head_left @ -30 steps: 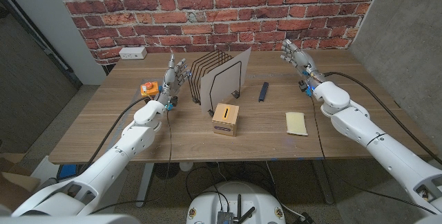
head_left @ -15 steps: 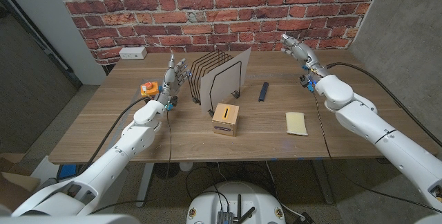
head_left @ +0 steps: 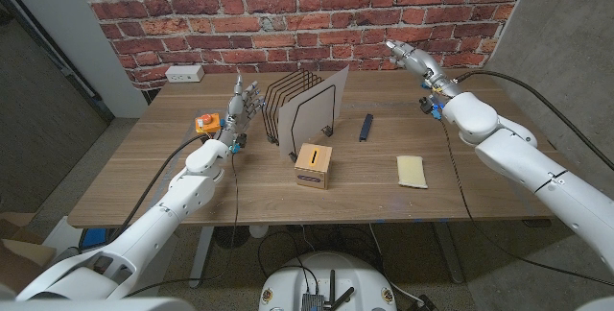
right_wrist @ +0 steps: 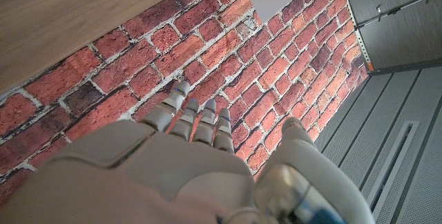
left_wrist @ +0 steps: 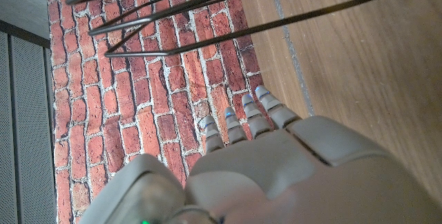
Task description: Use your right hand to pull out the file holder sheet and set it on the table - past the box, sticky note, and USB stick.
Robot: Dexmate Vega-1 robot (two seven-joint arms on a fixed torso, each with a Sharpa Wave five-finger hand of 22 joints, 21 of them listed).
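Observation:
A pale sheet (head_left: 317,111) stands tilted in the black wire file holder (head_left: 286,107) at the table's middle back. My right hand (head_left: 410,61) is raised over the far right of the table, well to the right of the sheet, fingers apart and holding nothing; its fingers (right_wrist: 195,121) reach toward the brick wall. My left hand (head_left: 244,102) stands upright just left of the holder, fingers apart and empty, with the holder's wires (left_wrist: 207,16) close ahead of its fingers (left_wrist: 247,117). In front of the holder lie a small wooden box (head_left: 315,165), a dark USB stick (head_left: 366,126) and a yellow sticky note (head_left: 413,170).
An orange-topped small object (head_left: 203,123) sits left of my left hand. A white power strip (head_left: 184,74) lies at the back left corner. The brick wall (head_left: 288,13) runs behind the table (head_left: 144,172).
My right hand has risen and swung back toward the wall, its forearm lifting off the table's right side. The left hand, sheet and other things stay where they were.

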